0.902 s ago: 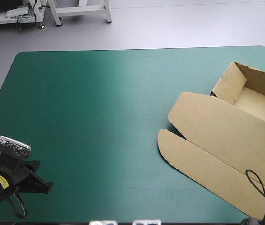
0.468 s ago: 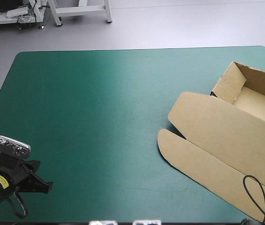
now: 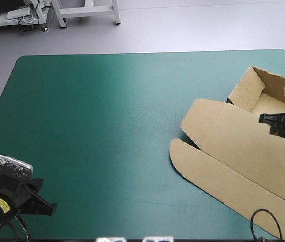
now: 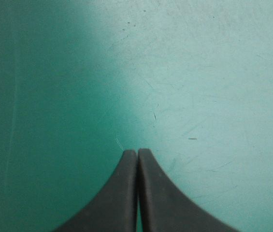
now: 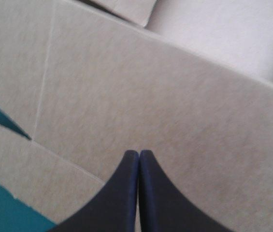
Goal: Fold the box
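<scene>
**Inventory**
- Box: 1, brown board.
- Claws: 2, each with two black fingers.
- Counter: 1, with a teal-green cover (image 3: 107, 116).

**Box, position**
The box (image 3: 233, 146) lies on the right part of the counter and runs past its right edge in the high view. It forms one open tray (image 3: 266, 103) near the far right corner. One lid (image 3: 223, 131) lies flat on the cover. One flap (image 3: 213, 174) with a rounded end continues from the lid.

**Box, orientation**
The tray opening faces up. The lid extends from the tray toward the near edge and the middle of the counter. The long axis of lid and flap runs diagonally, from left and farther away to right and nearer. A narrow notch of teal-green shows between lid and flap at their left end.

**Left claw**
The left claw (image 4: 137, 153) is at the near left corner of the counter, well apart from the box. Its fingers are pressed together over bare cover, with nothing between them.

**Right claw**
The right claw (image 5: 139, 153) is over the lid, close to the crease where the lid joins the tray. Its fingers are pressed together in one point, pinching nothing. There is no contact with the board.
</scene>
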`<state>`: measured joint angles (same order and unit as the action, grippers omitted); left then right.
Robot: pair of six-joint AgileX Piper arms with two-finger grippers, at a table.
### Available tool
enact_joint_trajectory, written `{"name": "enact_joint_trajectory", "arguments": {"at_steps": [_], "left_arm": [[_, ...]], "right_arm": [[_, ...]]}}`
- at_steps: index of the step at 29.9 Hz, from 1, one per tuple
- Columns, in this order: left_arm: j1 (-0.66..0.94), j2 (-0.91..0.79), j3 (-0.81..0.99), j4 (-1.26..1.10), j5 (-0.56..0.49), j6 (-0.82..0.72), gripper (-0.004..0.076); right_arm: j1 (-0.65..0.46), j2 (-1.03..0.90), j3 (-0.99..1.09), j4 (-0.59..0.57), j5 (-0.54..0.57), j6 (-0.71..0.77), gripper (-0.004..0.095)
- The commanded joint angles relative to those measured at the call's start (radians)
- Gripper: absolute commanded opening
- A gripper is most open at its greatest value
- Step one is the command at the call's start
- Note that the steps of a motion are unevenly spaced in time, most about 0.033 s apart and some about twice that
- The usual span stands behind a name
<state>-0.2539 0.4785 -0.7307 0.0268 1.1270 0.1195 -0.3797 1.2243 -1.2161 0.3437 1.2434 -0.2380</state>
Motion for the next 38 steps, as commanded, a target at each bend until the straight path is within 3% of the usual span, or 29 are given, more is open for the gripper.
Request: {"name": "enact_joint_trajectory", "arguments": {"at_steps": [1,15,33,38], "left_arm": [[-0.002,-0.043,0.022,-0.013,-0.066,-0.008,-0.0009],[-0.002,-0.223,0.164,-0.097,-0.108,-0.008,-0.0009],[-0.002,-0.245,0.235,-0.096,-0.100,-0.004,-0.0009],[-0.002,-0.245,0.235,-0.126,-0.091,-0.004,-0.0009]], "right_arm": [[0.074,-0.146,0.068,0.020,0.004,-0.046,-0.0017],[0.177,-0.647,0.442,0.002,-0.152,-0.124,-0.0017],[0.177,-0.773,0.686,-0.051,-0.330,-0.124,-0.0017],[0.177,-0.773,0.686,-0.051,-0.328,-0.122,-0.0017]]}}
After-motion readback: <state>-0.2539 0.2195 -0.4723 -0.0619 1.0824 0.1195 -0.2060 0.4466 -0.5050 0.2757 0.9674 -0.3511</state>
